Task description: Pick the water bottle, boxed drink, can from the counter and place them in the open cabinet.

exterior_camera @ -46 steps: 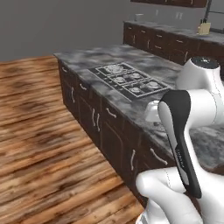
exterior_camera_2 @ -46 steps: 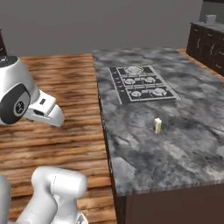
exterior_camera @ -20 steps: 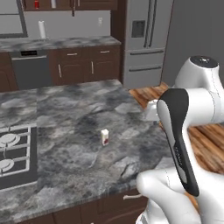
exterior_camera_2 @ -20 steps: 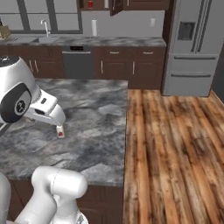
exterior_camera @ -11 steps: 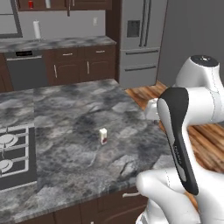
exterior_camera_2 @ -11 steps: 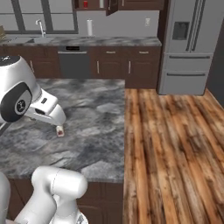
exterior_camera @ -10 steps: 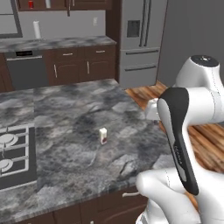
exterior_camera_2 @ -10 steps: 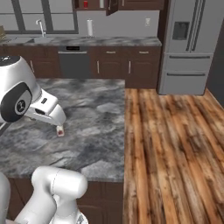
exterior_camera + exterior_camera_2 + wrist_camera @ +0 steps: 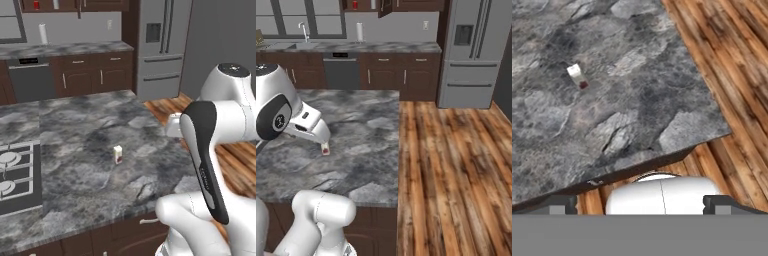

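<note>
My claw [image 9: 640, 204] hangs with its fingers [image 9: 559, 204] spread wide apart and nothing between them, looking down past the table's [image 9: 637, 100] corner onto the wood floor [image 9: 732, 60]. The boxed drink [image 9: 577, 76] stands upright and alone on the grey stone, well in from the edge; from the left base camera I see it [image 9: 118, 154] to the right of the cooktop [image 9: 15, 175], with bare stone all round it. In the right base view my own arm covers only the top of the carton [image 9: 325, 149]. The table ends just beside me, with open floor stretching to the refrigerator [image 9: 470, 50]. Across the room, above the far worktop, the open cabinet [image 9: 368, 5] is cut off by the top edge; a red can [image 9: 355, 4] sits inside, with something pale beside it that I cannot make out.
</note>
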Motion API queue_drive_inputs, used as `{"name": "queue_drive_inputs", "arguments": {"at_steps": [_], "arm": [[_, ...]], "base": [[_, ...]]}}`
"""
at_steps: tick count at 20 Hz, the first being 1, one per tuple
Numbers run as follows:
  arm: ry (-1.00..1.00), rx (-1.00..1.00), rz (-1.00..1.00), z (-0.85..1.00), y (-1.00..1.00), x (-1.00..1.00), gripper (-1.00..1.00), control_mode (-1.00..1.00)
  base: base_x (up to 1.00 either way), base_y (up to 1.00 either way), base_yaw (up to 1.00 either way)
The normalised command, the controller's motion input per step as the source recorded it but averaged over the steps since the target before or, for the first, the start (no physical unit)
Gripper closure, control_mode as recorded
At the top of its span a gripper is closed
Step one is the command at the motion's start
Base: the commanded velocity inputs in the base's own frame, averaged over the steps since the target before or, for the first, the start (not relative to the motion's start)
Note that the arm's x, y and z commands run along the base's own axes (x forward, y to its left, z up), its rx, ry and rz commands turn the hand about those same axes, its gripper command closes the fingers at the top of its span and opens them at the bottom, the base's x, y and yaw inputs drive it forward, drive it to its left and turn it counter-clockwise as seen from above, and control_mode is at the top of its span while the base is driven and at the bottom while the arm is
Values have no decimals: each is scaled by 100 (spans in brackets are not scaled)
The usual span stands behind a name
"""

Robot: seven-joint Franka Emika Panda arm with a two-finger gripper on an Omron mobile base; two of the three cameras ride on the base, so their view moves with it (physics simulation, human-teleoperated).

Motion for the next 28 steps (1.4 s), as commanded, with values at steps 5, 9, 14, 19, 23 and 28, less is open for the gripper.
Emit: {"name": "queue_drive_inputs", "arguments": {"at_steps": [5,9,14,19,23,28], "arm": [[-3,1,44,-3,37,65,-100,-100],[0,5,74,-4,9,100,-100,-100],[2,12,78,-5,0,90,-100,-100],[0,12,51,-6,0,82,-100,-100],[0,3,30,-14,0,70,-100,-100],[-8,0,2,-19,1,47,-100,-100]], "base": [[0,0,0],[0,0,0],[0,0,0],[0,0,0],[0,0,0],[0,0,0]]}}
